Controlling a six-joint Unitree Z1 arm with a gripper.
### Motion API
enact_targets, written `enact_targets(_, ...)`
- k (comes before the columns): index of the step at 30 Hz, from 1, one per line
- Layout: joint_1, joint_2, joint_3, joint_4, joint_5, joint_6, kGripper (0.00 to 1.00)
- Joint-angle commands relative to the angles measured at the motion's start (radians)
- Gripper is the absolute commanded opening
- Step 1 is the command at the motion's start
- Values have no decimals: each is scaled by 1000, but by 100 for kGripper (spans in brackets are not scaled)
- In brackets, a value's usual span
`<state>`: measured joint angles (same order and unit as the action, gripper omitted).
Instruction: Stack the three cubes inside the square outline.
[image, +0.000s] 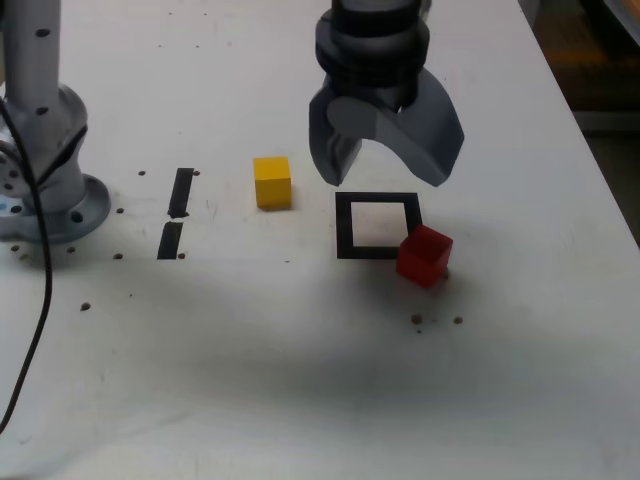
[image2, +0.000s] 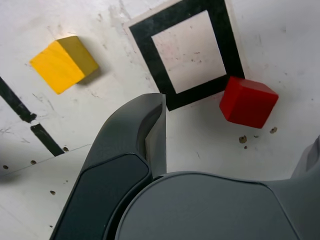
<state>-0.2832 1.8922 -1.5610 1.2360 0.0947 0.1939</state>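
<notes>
A yellow cube (image: 272, 182) (image2: 64, 63) lies on the white table, to the exterior view's left of the square outline (image: 345, 226) (image2: 150, 60). The outline's white inside is bare. A red cube (image: 424, 255) (image2: 247, 101) sits turned at the outline's near right corner in the exterior view, touching the black tape from outside. My gripper (image: 385, 172) hangs open above the outline's far side with nothing between its jaws. One dark finger (image2: 150, 125) fills the wrist view beside the outline.
Two short black tape strips (image: 181, 192) (image: 170, 240) lie to the exterior view's left of the yellow cube. The arm's base (image: 45, 190) stands at the far left with a black cable (image: 35, 330) trailing from it. The table's edge (image: 600, 170) runs down the right.
</notes>
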Motion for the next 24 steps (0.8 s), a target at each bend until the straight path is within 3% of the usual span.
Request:
enact_targets(1,-7,19,-7,-4,-5,11,98)
enact_targets(24,-9,170,-9,-97,-46,135,95)
